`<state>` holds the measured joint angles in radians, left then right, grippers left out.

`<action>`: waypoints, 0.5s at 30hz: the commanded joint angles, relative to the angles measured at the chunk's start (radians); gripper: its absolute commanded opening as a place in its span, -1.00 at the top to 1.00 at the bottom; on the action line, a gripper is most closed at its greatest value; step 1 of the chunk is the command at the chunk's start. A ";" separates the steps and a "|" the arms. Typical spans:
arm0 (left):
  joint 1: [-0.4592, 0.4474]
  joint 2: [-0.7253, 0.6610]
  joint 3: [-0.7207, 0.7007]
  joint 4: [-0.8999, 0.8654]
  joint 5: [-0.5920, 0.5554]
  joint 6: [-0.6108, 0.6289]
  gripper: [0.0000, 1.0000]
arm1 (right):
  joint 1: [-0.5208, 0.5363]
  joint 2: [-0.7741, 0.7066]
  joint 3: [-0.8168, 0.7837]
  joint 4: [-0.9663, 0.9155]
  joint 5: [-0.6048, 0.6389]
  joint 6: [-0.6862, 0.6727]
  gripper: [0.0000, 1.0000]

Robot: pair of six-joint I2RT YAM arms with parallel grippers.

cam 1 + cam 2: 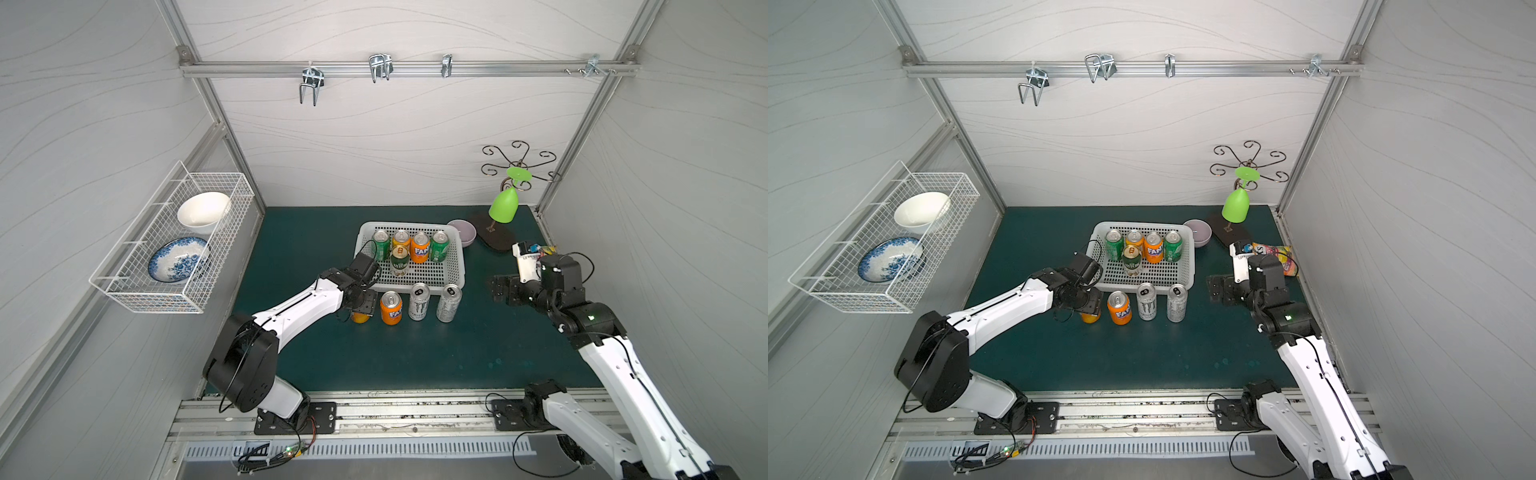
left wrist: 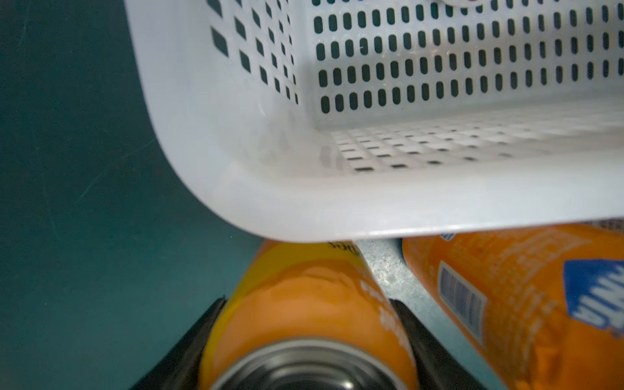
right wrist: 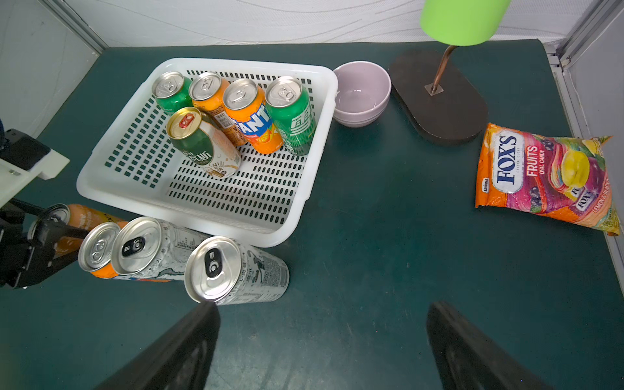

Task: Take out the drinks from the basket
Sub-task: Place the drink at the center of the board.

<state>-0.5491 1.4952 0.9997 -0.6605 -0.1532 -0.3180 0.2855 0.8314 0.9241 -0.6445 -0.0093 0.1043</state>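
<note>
Left gripper [image 2: 306,324] is clamped on an orange-yellow can [image 2: 297,277]. The left wrist view shows a black jaw on each side of it, while in both top views the gripper hides all but the can's lower part. Right gripper [image 3: 324,354] hangs with its jaws wide apart and nothing between them, over the green mat [image 1: 415,357] to the right of the basket [image 3: 202,209]. The basket is white plastic with slotted walls and floor and a rolled rim, and it sits mid-mat toward the back. Five cans stand inside: along the far wall, two bright green cans [image 3: 292,114] with white Chinese characters flank a plain orange can [image 3: 206,91] and a Fanta can [image 3: 251,114], and a dark green gold-topped can [image 3: 199,141] stands just in front of them. Outside the near rim, in a row with the held can, stand a second Fanta can [image 1: 391,307], a silver Monster can [image 1: 419,301] with the clawed M, and another silver-white can [image 1: 449,303]. Only the right wrist view shows the whole candy bag [image 3: 540,175], which reads "FOX'S FRUITS OVAL CANDY".
</note>
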 commanded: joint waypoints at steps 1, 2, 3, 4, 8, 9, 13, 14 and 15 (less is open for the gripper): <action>-0.005 -0.013 0.002 0.067 -0.005 -0.018 -0.33 | -0.008 -0.001 0.010 0.004 -0.009 -0.008 -0.98; -0.005 -0.011 0.002 0.067 -0.006 -0.018 -0.33 | -0.007 -0.001 0.010 0.005 -0.011 -0.007 -0.98; -0.005 -0.012 0.000 0.067 -0.005 -0.020 -0.34 | -0.007 -0.001 0.010 0.004 -0.011 -0.008 -0.98; -0.006 -0.012 -0.001 0.068 0.000 -0.020 -0.35 | -0.007 -0.002 0.010 0.005 -0.011 -0.008 -0.98; -0.009 -0.012 -0.006 0.070 0.004 -0.018 -0.40 | -0.007 -0.002 0.012 0.004 -0.010 -0.008 -0.98; -0.011 -0.012 -0.007 0.070 0.005 -0.018 -0.42 | -0.007 -0.004 0.010 0.003 -0.010 -0.008 -0.98; -0.011 -0.013 -0.006 0.062 0.007 -0.016 -0.49 | -0.007 -0.004 0.010 0.004 -0.009 -0.008 -0.98; -0.011 -0.016 -0.006 0.061 0.007 -0.015 -0.51 | -0.007 -0.004 0.010 0.003 -0.009 -0.008 -0.98; -0.012 -0.018 -0.006 0.058 0.009 -0.015 -0.53 | -0.007 -0.003 0.010 0.003 -0.011 -0.008 -0.98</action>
<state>-0.5533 1.4952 0.9936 -0.6445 -0.1539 -0.3298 0.2855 0.8322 0.9241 -0.6445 -0.0093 0.1043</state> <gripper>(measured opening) 0.760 0.990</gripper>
